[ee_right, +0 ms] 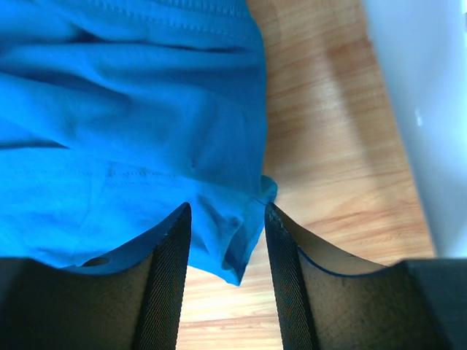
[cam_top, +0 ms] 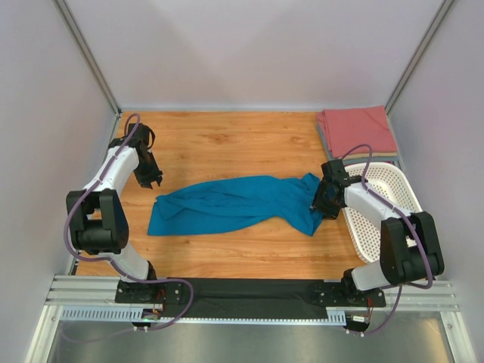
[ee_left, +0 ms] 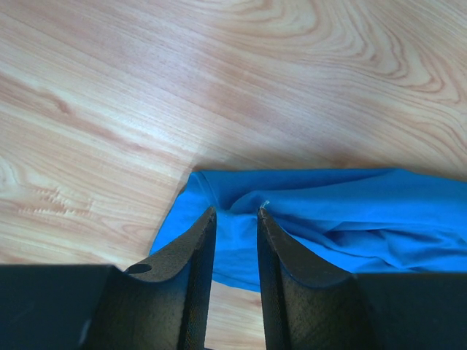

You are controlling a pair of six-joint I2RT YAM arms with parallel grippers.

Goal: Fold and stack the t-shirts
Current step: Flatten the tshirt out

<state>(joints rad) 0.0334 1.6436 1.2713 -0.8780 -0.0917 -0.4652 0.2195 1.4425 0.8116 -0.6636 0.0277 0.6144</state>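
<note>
A teal-blue t-shirt point(cam_top: 234, 204) lies crumpled and stretched out across the middle of the wooden table. My left gripper point(cam_top: 149, 180) hovers open just up-left of its left end. In the left wrist view point(ee_left: 236, 211) the cloth point(ee_left: 328, 219) lies beyond and below the tips. My right gripper point(cam_top: 324, 206) is open at the shirt's right end. In the right wrist view point(ee_right: 227, 206) a loose corner of cloth point(ee_right: 233, 240) lies between the fingers, not pinched. A folded salmon-red t-shirt point(cam_top: 357, 130) lies at the back right. The grey-blue shirt shows as a strip beneath it.
A white perforated basket point(cam_top: 382, 208) stands at the right edge, partly beneath my right arm. Grey walls enclose the table at the left, back and right. Bare wood point(cam_top: 227, 144) shows behind the blue shirt.
</note>
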